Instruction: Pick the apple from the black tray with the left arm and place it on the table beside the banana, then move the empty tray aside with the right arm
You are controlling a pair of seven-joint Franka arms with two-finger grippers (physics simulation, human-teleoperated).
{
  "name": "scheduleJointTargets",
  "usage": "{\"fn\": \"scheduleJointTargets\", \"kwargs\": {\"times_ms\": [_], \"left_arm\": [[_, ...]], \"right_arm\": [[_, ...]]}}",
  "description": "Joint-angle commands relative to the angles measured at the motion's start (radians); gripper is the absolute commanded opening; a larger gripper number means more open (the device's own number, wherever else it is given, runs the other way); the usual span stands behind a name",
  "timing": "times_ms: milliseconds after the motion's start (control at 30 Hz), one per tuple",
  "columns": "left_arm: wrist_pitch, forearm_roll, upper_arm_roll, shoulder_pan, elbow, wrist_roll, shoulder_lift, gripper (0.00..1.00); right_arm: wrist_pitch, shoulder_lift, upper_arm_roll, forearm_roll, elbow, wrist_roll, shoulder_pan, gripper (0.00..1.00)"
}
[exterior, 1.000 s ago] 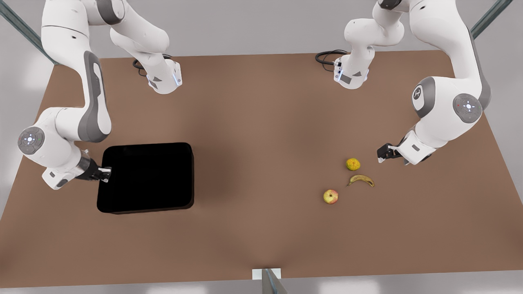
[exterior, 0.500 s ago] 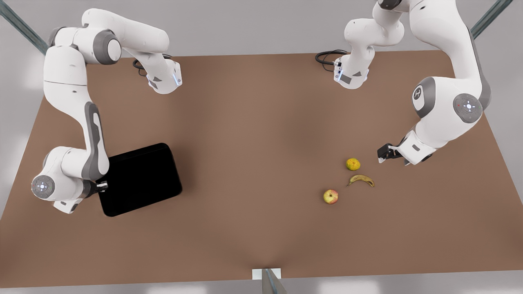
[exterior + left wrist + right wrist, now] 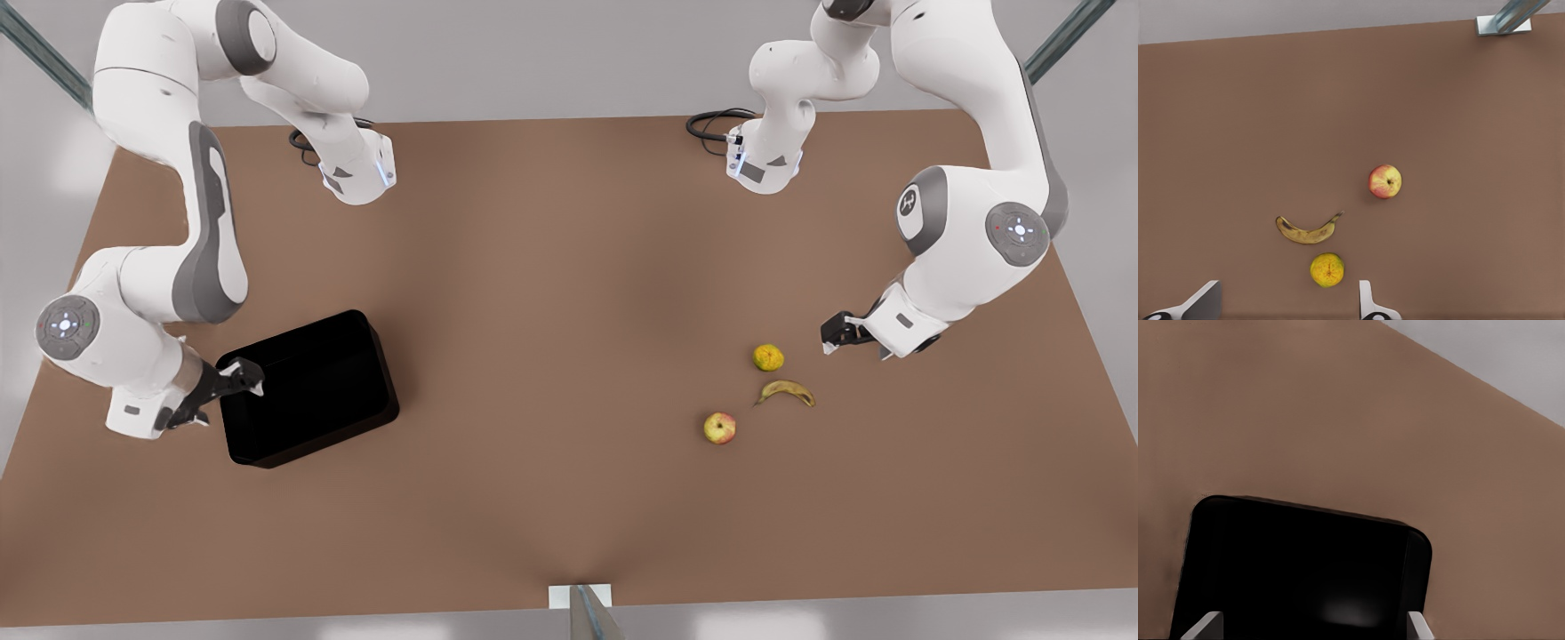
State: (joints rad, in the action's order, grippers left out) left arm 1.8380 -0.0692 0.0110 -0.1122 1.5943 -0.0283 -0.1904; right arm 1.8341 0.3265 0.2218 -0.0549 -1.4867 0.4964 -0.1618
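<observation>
Right pincer (image 3: 242,376) sits at the front view's left, low over the near-side wall of the black tray (image 3: 311,391). Its fingers are spread apart, one fingertip (image 3: 1205,625) over the tray's inside and the other outside the tray, beyond its short wall; nothing is clamped between them. From the front the pincer appears above the tray's rim; whether it touches the rim I cannot tell. The tray stretches away from this pincer across the bench (image 3: 551,356), skewed to the bench edge. It looks flat on the bench, though that is hard to confirm. The tray is empty inside.

Left pincer (image 3: 831,336) hangs at the front view's right, above the bench and clear of all fruit. Its fingers (image 3: 1368,303) are spread wide and hold nothing.

Fruit, placed from the left pincer:
- Round yellow-green fruit (image 3: 768,357): nearest, just ahead of the open fingertips, apart from them.
- Banana (image 3: 786,392): just beyond that fruit, lying flat on the bench, close to it but not touching.
- Apple (image 3: 719,428): farthest of the three, beyond the banana and off to one side, resting on the bench with its stem dimple up. A clear gap separates it from the banana.

The apple and tray are well apart, at opposite ends of the bench. A metal frame post (image 3: 1511,17) stands at the bench edge beyond the apple.
</observation>
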Motion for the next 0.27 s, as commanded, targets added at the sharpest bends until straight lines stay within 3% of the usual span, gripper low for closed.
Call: {"fn": "scheduleJointTargets", "kwargs": {"times_ms": [0,233], "left_arm": [[0.0,0.0,0.0,0.0,-0.001,-0.002,0.0,1.0],[0.0,0.002,0.0,0.0,-0.001,-0.002,0.0,1.0]], "right_arm": [[-0.156,-0.052,0.076,0.023,0.002,-0.518,0.018,1.0],[-0.19,-0.058,0.071,0.027,0.002,-0.541,0.008,1.0]]}}
